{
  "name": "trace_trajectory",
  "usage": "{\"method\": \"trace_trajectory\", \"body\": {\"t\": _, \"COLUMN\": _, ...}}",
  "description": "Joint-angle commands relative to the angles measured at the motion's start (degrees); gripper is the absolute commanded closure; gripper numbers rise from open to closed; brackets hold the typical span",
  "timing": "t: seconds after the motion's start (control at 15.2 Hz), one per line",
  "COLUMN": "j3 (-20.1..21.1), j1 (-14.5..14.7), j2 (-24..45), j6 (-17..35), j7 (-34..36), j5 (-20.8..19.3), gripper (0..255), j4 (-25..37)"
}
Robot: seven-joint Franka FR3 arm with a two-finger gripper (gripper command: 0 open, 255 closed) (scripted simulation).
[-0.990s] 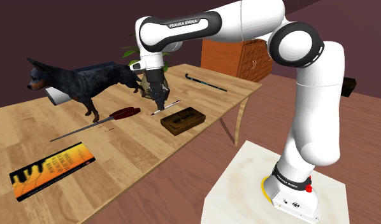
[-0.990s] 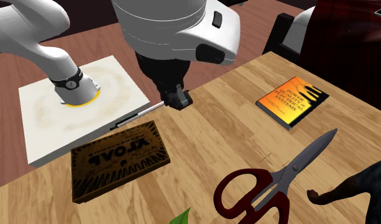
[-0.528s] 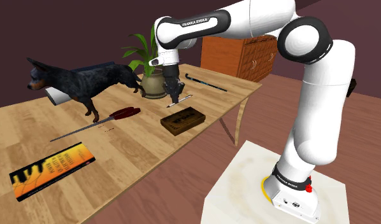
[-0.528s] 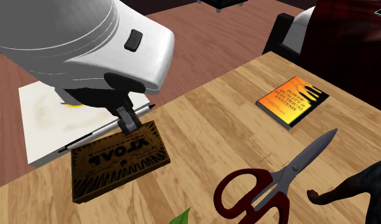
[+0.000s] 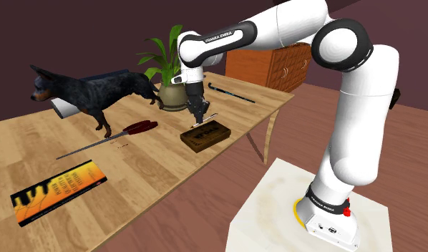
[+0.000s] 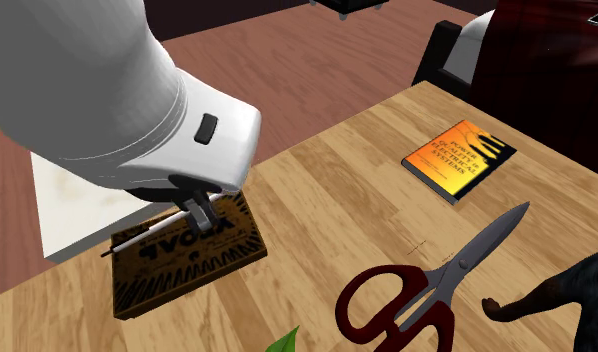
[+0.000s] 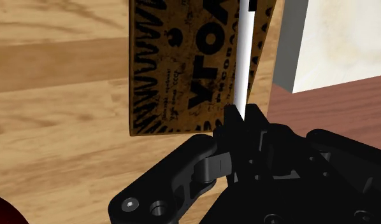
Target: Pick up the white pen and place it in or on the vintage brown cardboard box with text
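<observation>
A flat brown cardboard box (image 5: 205, 134) with black lettering lies near the table edge closest to the stand. My gripper (image 5: 199, 114) hangs just above it, shut on a thin white pen (image 5: 207, 119) held roughly level. In the second exterior view the gripper (image 6: 200, 210) holds the pen (image 6: 137, 237) over the box (image 6: 187, 258), with the pen sticking out past the box's edge toward that view's left. In the wrist view the pen (image 7: 243, 63) runs away from the gripper (image 7: 237, 118) across the box (image 7: 183, 63).
On the wooden table (image 5: 148, 168) lie red-handled scissors (image 5: 109, 138), an orange book (image 5: 59, 190), a dog figure (image 5: 91, 89), a potted plant (image 5: 169, 79) and a thin dark bar (image 5: 230, 91). A wooden dresser (image 5: 266, 64) stands behind. The white stand (image 5: 305, 215) is beside the table.
The gripper lifted the pen off the table beside the box, carried it toward the shoulder view's right, and now holds it lower, over the box.
</observation>
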Motion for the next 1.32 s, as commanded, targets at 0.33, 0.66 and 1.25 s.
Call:
{"method": "trace_trajectory", "body": {"t": 0.33, "j3": 0.01, "j1": 0.04, "j2": 1.56, "j6": 4.92, "j7": -0.49, "j5": 0.07, "gripper": 255, "j4": -3.35}}
{"method": "trace_trajectory", "body": {"t": 0.66, "j3": 0.01, "j1": 0.05, "j2": 1.97, "j6": 6.07, "j7": -0.60, "j5": 0.10, "gripper": 255, "j4": -4.10}}
{"method": "trace_trajectory", "body": {"t": 1.25, "j3": 0.01, "j1": 0.05, "j2": 1.97, "j6": 6.07, "j7": -0.60, "j5": 0.10, "gripper": 0, "j4": -4.10}}
